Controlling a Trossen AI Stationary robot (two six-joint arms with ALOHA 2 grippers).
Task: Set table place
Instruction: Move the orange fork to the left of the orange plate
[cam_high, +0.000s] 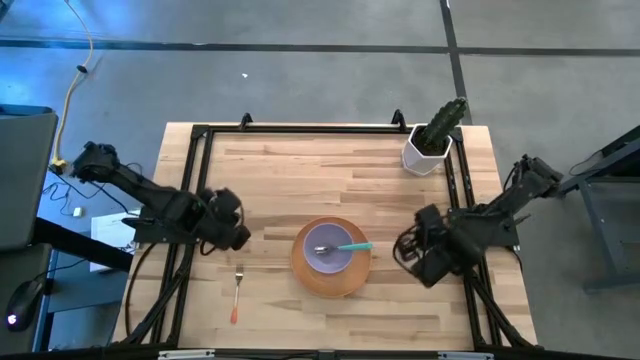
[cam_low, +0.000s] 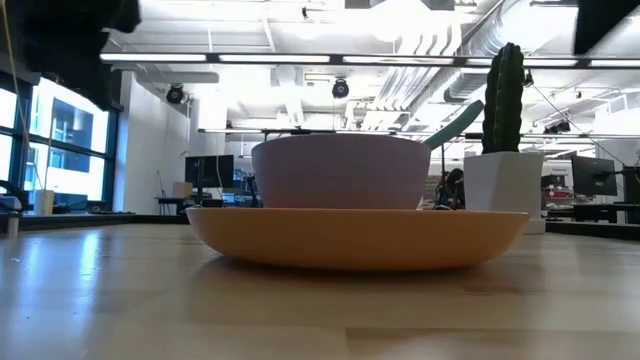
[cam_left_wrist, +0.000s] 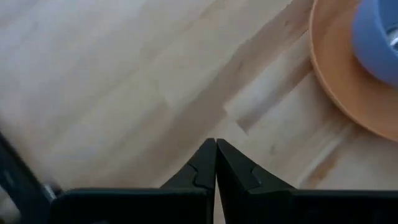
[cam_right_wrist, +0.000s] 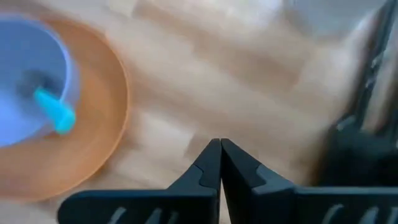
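High view from my remote station: a place setting sits mid-table between two moving arms.

I see the large round orange plate (cam_high: 331, 277) near the front centre of the pale butcher-block wooden table (cam_high: 300, 170), with the smaller lavender bowl (cam_high: 329, 248) resting on it. The teal-handled metal spoon (cam_high: 345, 246) lies in the bowl, handle pointing toward my right arm. The small orange-handled fork (cam_high: 236, 296) lies on the wood to the plate's left, apart from it. The left gripper (cam_left_wrist: 216, 148) hovers over bare wood just left of the plate, its fingers pressed together and empty. The right gripper (cam_right_wrist: 220, 147) hangs just right of the plate, fingers likewise together, holding nothing. A white pot with a green cactus (cam_high: 434, 138) stands at the far right corner.
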